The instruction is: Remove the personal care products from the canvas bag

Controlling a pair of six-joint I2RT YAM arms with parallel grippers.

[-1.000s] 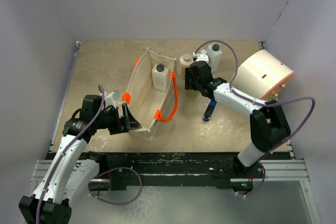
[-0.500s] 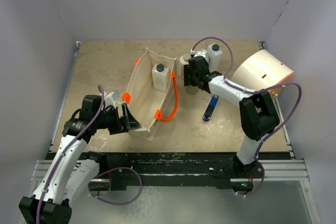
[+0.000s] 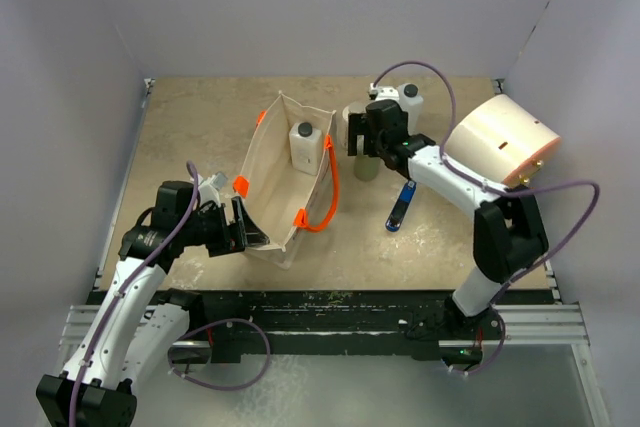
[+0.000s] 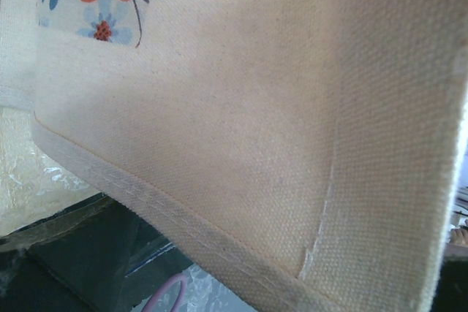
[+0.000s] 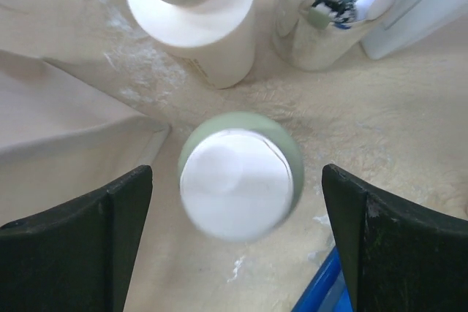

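Note:
The canvas bag [image 3: 285, 182] stands open, and its printed cloth fills the left wrist view [image 4: 241, 122]. One white bottle with a dark cap [image 3: 305, 139] stands inside it. My left gripper [image 3: 240, 227] is shut on the bag's near corner; its fingers are hidden in its own view. My right gripper [image 3: 371, 145] is open above an olive bottle with a white cap [image 5: 238, 179] [image 3: 366, 167], which stands free on the table between the jaws. Behind it stand a beige bottle [image 5: 194, 16], a silver-capped bottle [image 5: 325, 12] and a white bottle [image 3: 408, 102].
A flat blue stick [image 3: 401, 207] lies on the table just right of the olive bottle; its tip shows in the right wrist view [image 5: 322, 290]. A big cream cylinder [image 3: 500, 142] lies at the right. The bag's orange handle [image 3: 331, 192] hangs on its right side.
My right gripper has moved back towards the far bottles and let go of the olive bottle, which now stands on the table. The left arm and the bag have not moved.

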